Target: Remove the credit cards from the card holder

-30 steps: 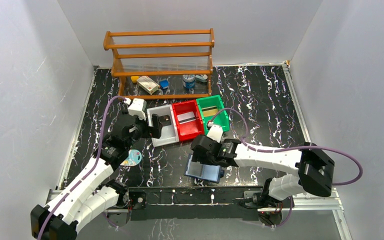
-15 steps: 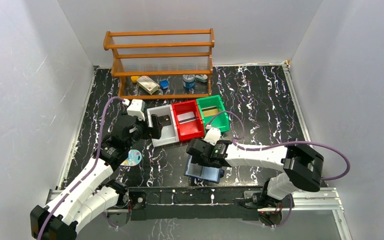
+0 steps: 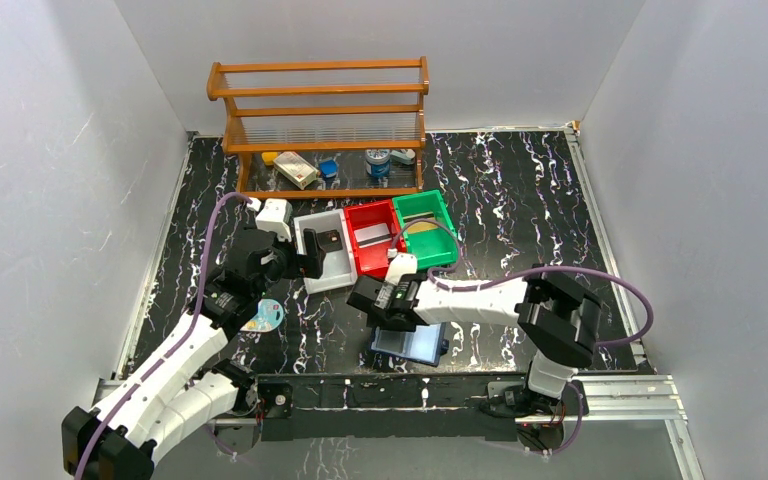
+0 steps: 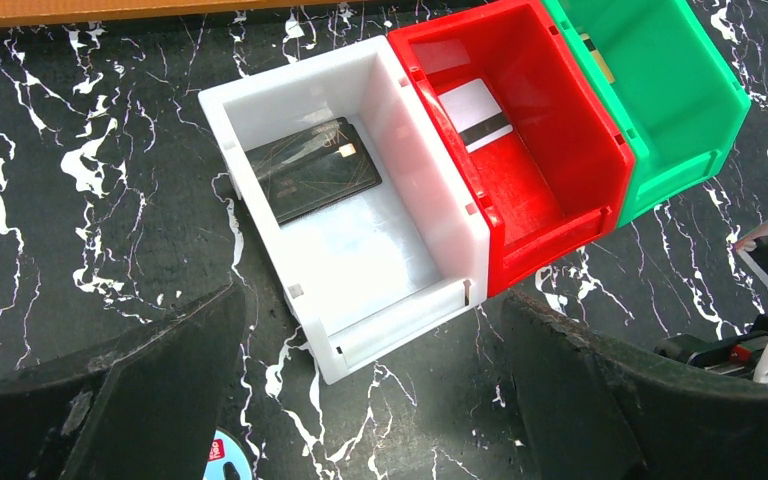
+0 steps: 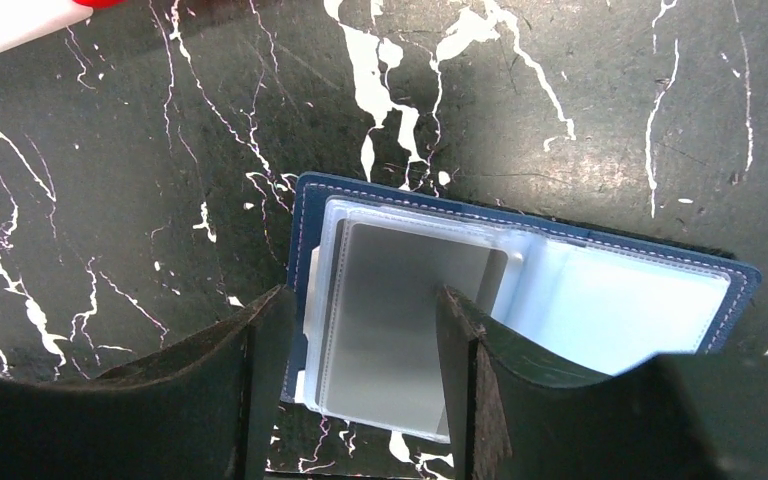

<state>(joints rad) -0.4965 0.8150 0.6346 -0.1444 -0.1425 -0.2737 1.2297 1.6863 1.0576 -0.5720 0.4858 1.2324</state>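
Your right gripper half-spread over grey card in holder, left gripper wide above white bin, red bin touching it

There are three bins: one white bin, one red bin, one green bin. There is one wooden rack and one card holder. Three cards show well: one black card, one white card, one gray card.

The top camera looks steeply down from behind the near edge, holding the whole table. The left wrist camera looks down close on the white bin, the right wrist camera closer on the open card holder; the top view shares both.
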